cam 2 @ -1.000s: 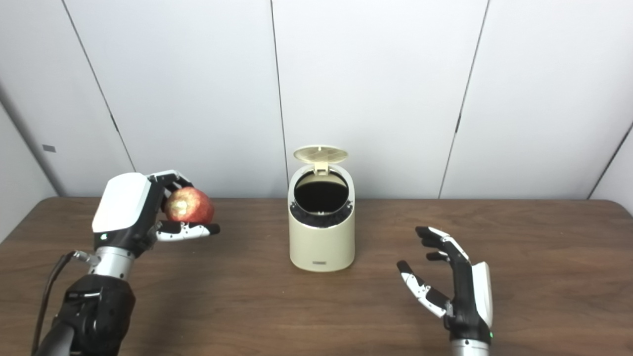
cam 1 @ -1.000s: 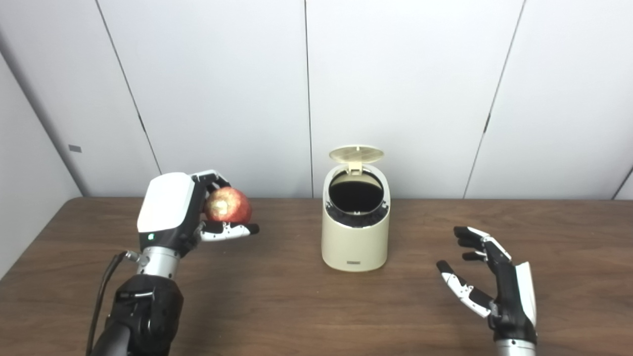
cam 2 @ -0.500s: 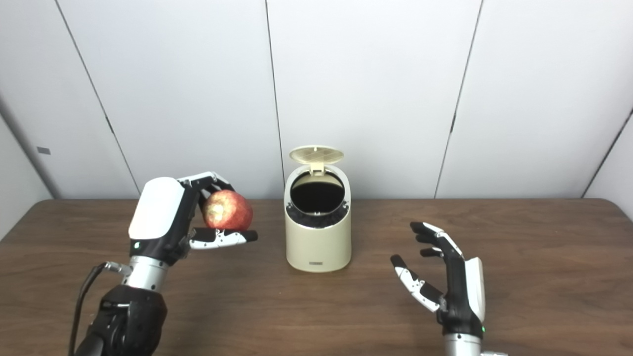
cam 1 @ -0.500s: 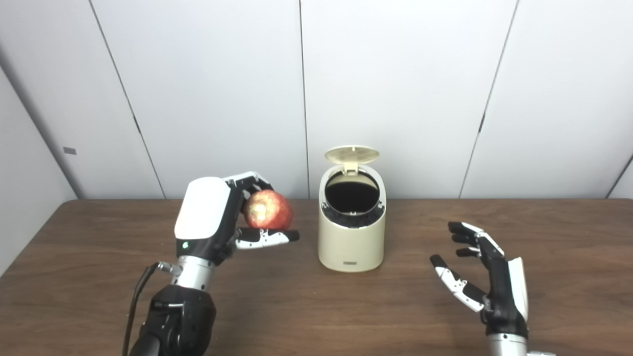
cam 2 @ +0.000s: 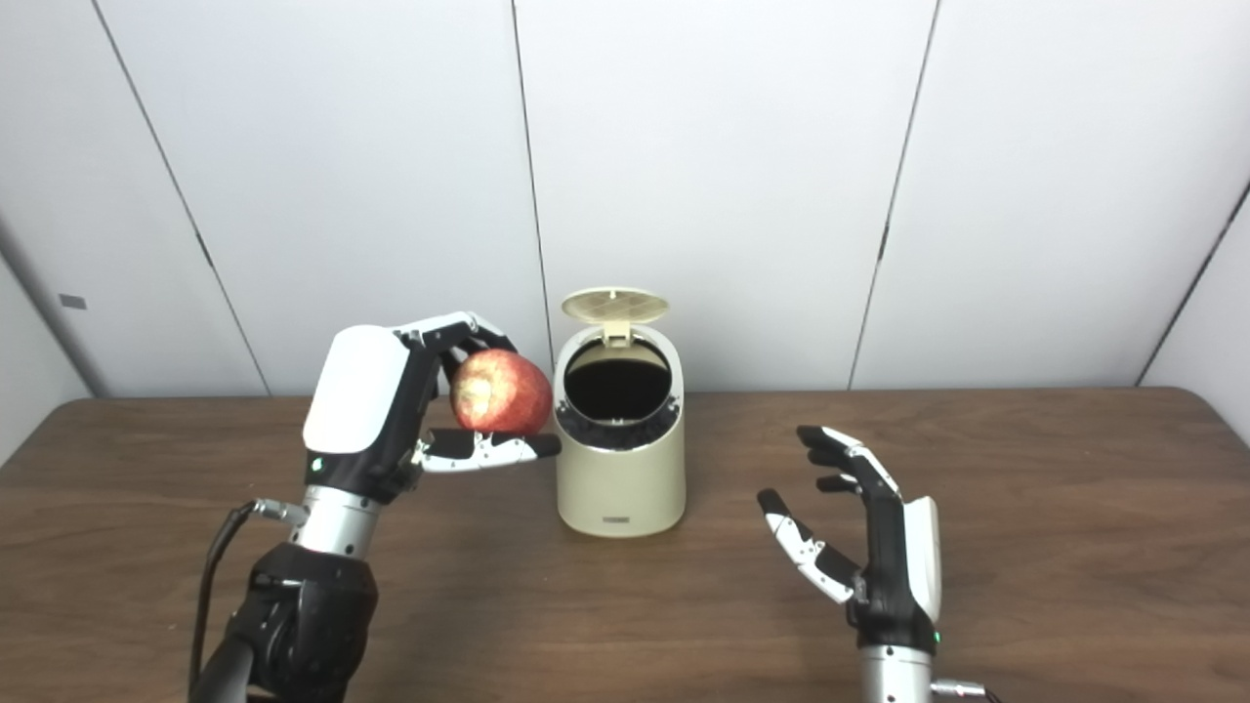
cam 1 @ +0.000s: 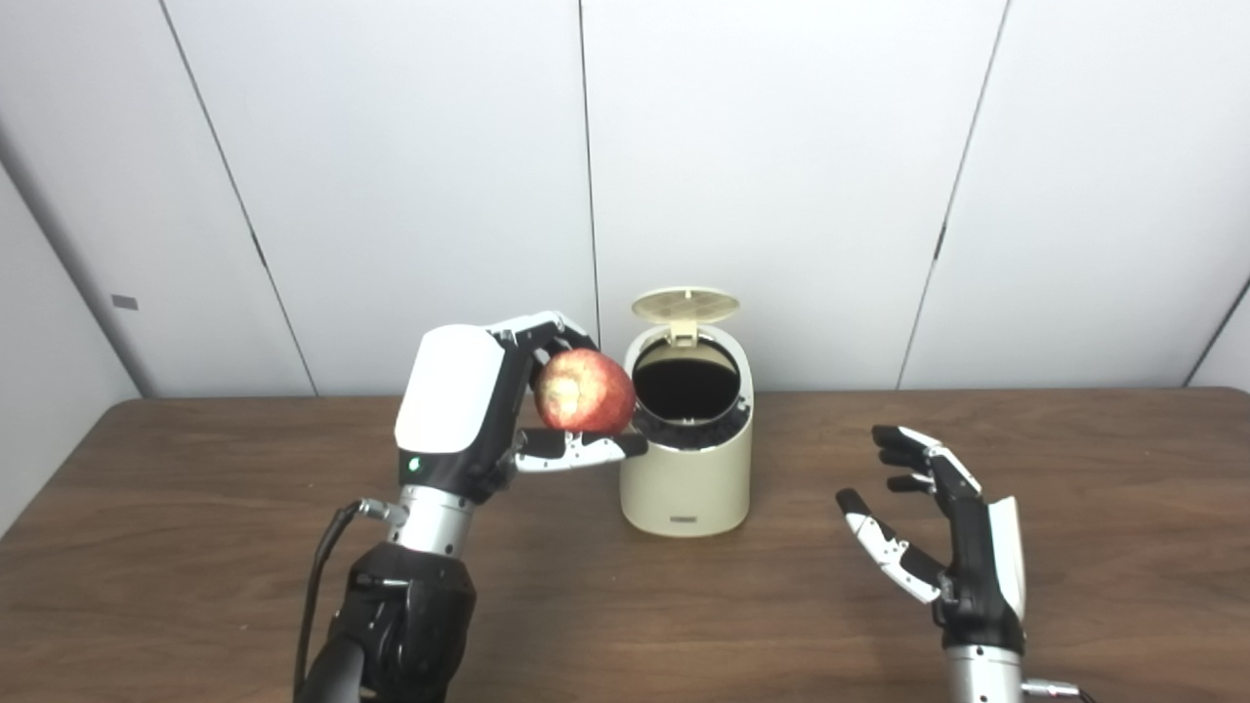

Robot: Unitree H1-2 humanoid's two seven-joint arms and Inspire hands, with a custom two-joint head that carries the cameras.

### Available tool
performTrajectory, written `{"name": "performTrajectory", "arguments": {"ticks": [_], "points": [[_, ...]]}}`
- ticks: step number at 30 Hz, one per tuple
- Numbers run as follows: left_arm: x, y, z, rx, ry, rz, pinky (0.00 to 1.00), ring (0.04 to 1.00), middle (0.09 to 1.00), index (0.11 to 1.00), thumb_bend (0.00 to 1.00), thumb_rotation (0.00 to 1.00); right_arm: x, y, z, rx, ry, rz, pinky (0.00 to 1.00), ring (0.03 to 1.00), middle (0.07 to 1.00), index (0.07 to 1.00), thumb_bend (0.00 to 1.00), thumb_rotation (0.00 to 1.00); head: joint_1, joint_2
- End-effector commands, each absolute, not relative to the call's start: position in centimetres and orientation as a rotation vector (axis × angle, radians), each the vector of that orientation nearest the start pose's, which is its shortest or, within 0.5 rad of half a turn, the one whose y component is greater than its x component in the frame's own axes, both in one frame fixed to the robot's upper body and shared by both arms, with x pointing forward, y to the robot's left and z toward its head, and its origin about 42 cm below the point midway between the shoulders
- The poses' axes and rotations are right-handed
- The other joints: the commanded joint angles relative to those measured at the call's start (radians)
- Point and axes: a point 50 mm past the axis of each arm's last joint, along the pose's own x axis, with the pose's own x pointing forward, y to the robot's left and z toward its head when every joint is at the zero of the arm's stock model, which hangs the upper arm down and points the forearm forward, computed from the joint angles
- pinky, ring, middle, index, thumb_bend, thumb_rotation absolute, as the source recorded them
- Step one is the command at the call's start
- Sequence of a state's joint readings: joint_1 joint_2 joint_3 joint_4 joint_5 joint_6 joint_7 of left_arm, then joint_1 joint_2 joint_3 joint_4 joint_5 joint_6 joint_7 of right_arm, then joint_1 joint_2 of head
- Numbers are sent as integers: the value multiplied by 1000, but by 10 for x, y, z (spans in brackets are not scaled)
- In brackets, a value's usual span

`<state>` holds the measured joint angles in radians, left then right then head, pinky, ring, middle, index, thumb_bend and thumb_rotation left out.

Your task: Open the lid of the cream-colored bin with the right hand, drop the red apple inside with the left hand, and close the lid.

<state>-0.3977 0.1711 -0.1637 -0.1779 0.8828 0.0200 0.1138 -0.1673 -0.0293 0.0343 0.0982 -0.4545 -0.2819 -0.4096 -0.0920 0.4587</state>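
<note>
The cream-colored bin (cam 1: pixel 686 478) stands mid-table with its round lid (cam 1: pixel 685 305) flipped up behind a dark opening. My left hand (cam 1: pixel 459 410) is shut on the red apple (cam 1: pixel 584 392), holding it raised just left of the bin's rim, thumb underneath. My right hand (cam 1: pixel 942 532) is open, fingers spread, hovering low over the table to the right of the bin and apart from it.
The brown wooden table (cam 1: pixel 195 547) reaches back to a white panelled wall (cam 1: pixel 781 176). A black cable (cam 1: pixel 317 576) hangs off my left wrist. Nothing else lies on the tabletop.
My left hand has carried the apple rightward and upward, from well left of the bin to beside its rim. The right hand has stayed open. The camera has shifted a little.
</note>
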Motion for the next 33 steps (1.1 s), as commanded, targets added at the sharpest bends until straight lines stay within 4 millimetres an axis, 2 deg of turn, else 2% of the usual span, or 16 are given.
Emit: {"name": "performTrajectory", "arguments": {"ticks": [1, 11, 19, 23, 26, 33], "points": [[377, 183, 294, 977, -758, 174, 261, 396, 490, 501, 500, 0, 323, -197, 124, -376, -423, -263, 593, 702, 724, 702, 279, 273, -1, 1], [414, 163, 294, 929, -757, 129, 259, 393, 488, 505, 500, 0, 322, -196, 126, -364, -410, -272, 596, 702, 725, 696, 289, 243, -13, 11], [433, 145, 283, 907, -715, 132, 256, 382, 476, 507, 499, 0, 321, -194, 127, -381, -406, -268, 600, 709, 728, 701, 289, 255, -23, 12], [440, 138, 280, 901, -716, 130, 257, 383, 478, 505, 500, 0, 321, -194, 127, -370, -407, -268, 605, 711, 732, 677, 298, 220, -27, 12], [442, 134, 278, 896, -714, 126, 308, 403, 485, 518, 475, 0, 321, -193, 127, -374, -401, -268, 609, 714, 734, 691, 298, 248, -28, 11], [445, 127, 271, 903, -694, 109, 309, 405, 485, 526, 471, 0, 320, -191, 129, -392, -390, -269, 613, 717, 737, 709, 293, 266, -35, 11]]}}
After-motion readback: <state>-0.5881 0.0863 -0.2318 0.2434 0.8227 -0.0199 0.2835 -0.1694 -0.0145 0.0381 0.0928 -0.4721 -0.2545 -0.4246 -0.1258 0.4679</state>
